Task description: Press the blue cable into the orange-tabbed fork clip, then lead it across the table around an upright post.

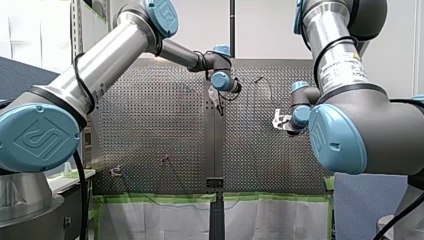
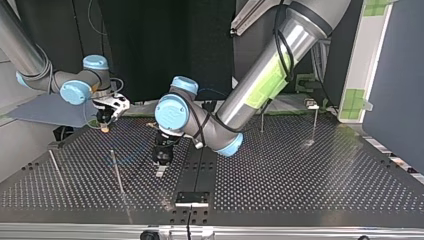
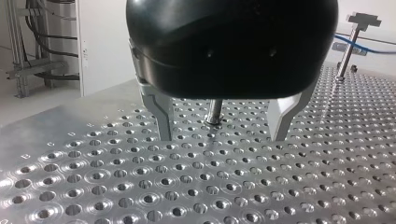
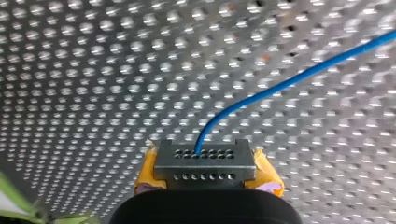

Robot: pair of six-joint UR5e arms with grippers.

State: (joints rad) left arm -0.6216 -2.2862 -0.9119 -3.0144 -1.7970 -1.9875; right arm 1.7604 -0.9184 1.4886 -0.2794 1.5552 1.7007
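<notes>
My right claw [image 4: 204, 161] pinches the blue cable [image 4: 289, 81], which runs away ahead of it over the counter [image 4: 93, 93]; my left claw [image 3: 219, 128], spread, straddles an upright post [image 3: 215, 110] well apart.

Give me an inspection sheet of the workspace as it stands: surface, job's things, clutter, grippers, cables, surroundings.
Surface: perforated metal table.
Job's things: the blue cable leads out of my right gripper over the table. Upright posts stand on the table, and one shows ahead between my left gripper's fingers, touching neither. The orange-tabbed clip cannot be made out.
Clutter: nothing seen.
Grippers: left gripper open, metal fingers just above the table; right gripper shut on the blue cable, with yellow pads.
Cables: a black arm cable hangs by my left arm.
Surroundings: green tape along the table's edge.
</notes>
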